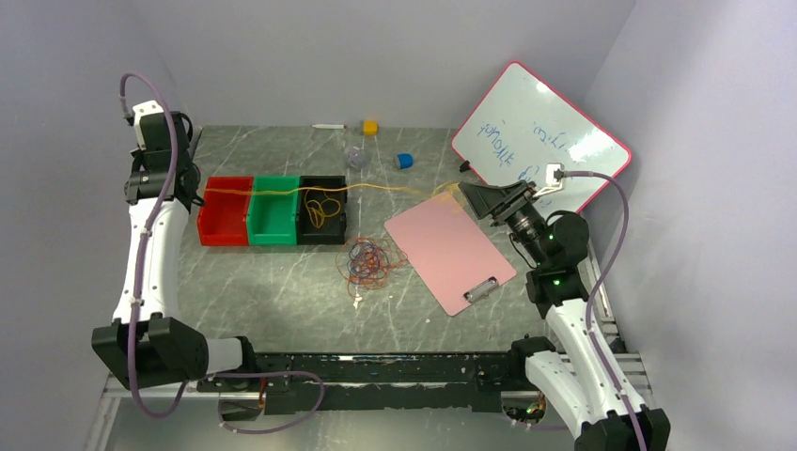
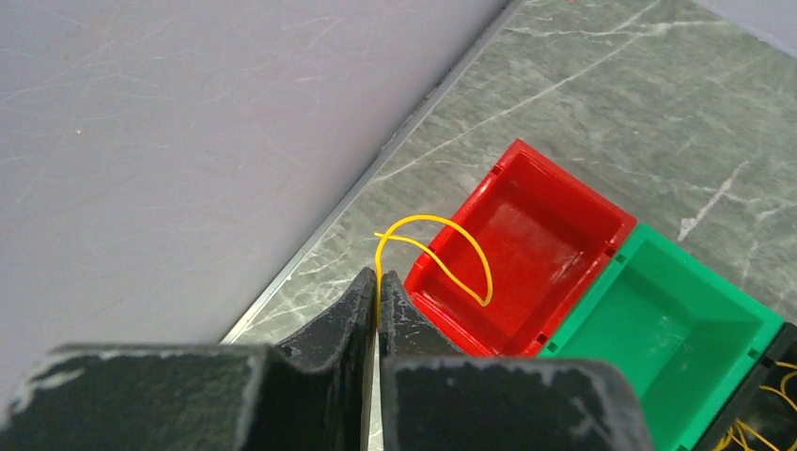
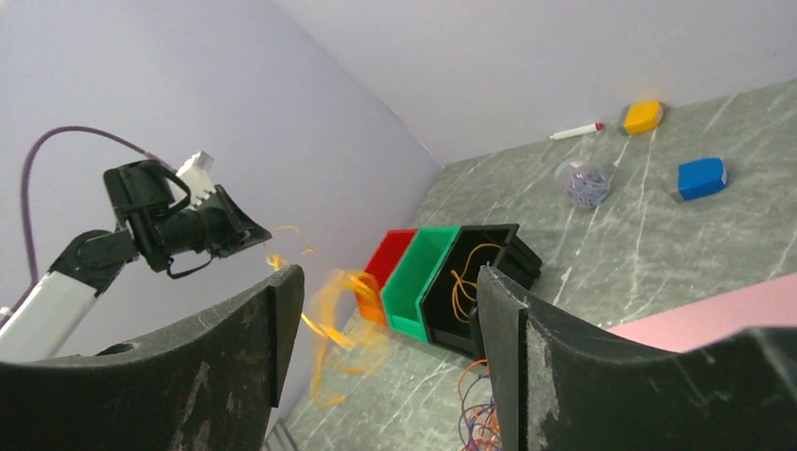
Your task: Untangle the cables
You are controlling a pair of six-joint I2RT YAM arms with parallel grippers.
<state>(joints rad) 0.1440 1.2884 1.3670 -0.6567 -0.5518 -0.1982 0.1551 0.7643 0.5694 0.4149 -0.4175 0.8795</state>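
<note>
Bins stand in a row on the left part of the table (image 1: 282,301): a red bin (image 1: 225,224), a green bin (image 1: 273,222) touching it, and a black bin (image 1: 322,222) touching that. The free end of a yellow cable (image 2: 425,218) arches over a corner of the red bin and curls its tip back near the left gripper. The black bin holds loose yellow loops (image 1: 324,209). Just in front of the black bin, on the table, lies a tangle of orange-red and dark cables (image 1: 374,260), beside a pink clipboard (image 1: 451,249).

The left gripper (image 2: 379,280) is pinched together on the yellow cable just outside the red bin. From there the strand runs above all three bins toward the right gripper (image 3: 390,282). That gripper hangs over the clipboard's far corner, fingers wide apart. Blurred yellow-orange wire shows between them, near one finger; whether it touches cannot be told.
</note>
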